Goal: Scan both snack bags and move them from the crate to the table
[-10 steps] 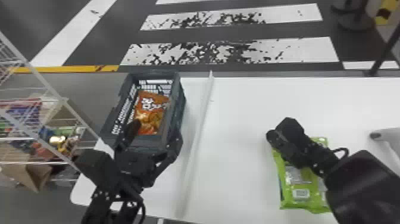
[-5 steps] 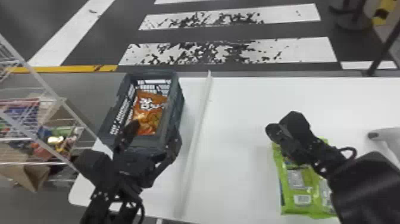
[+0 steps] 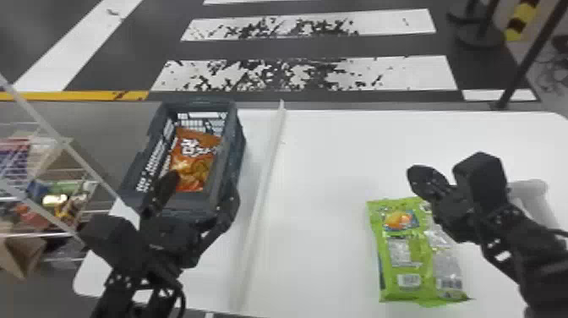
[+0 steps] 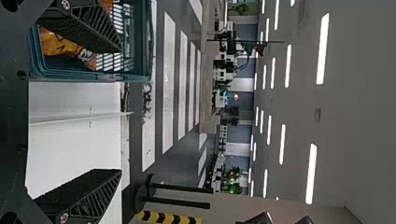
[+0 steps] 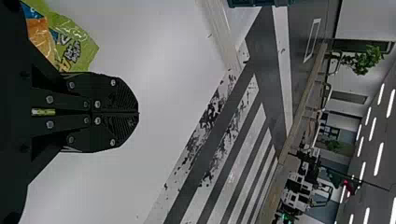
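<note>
My left gripper (image 3: 200, 196) stands open at the near end of the dark crate (image 3: 230, 169), above its rim. The orange snack bag (image 3: 194, 158) lies inside the crate. In the left wrist view, the spread fingers of my left gripper (image 4: 119, 112) have the orange bag (image 4: 65, 49) partly behind one of them. My right gripper (image 3: 422, 175) is over the table, just beyond the far edge of the green snack bag (image 3: 401, 253), which lies flat. In the right wrist view, my right gripper (image 5: 138, 112) is shut with nothing between its fingertips; a corner of the green bag (image 5: 79, 44) shows beside it.
A pale raised strip (image 3: 264, 190) crosses the white table (image 3: 338, 152) between crate and green bag. A light grey object (image 3: 534, 198) lies at the right, partly behind my right arm. Wire shelving (image 3: 46, 198) stands left of the table.
My right gripper has moved right and away from over the green bag, uncovering more of it. The bag still lies in the same place. My left gripper has stayed by the crate.
</note>
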